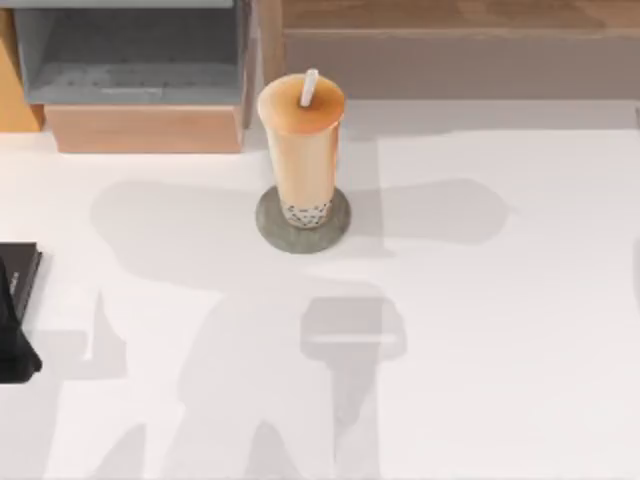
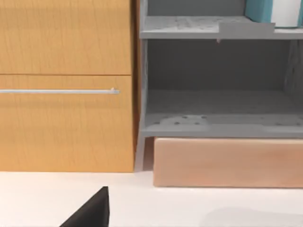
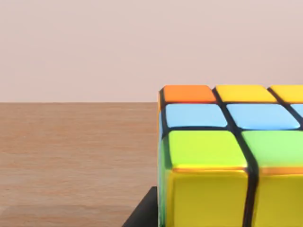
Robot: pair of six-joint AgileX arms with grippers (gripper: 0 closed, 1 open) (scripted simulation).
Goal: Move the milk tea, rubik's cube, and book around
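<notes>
Tall tapered cup of orange-tan milk tea (image 1: 302, 145) upright on round grey coaster (image 1: 268, 226), counter (image 1: 500, 330) rear-centre. Many-coloured rubik's cube (image 3: 227, 156) close before right wrist camera; right jaws' state cannot tell. Teal-blue book (image 2: 259, 9) on grey shelf (image 2: 208, 27) ahead of left wrist camera; left jaws' state cannot tell.

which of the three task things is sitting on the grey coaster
The milk tea: it stands upright on the round grey coaster. The rubik's cube rests above a wooden surface, and the book stands on a grey shelf.
</notes>
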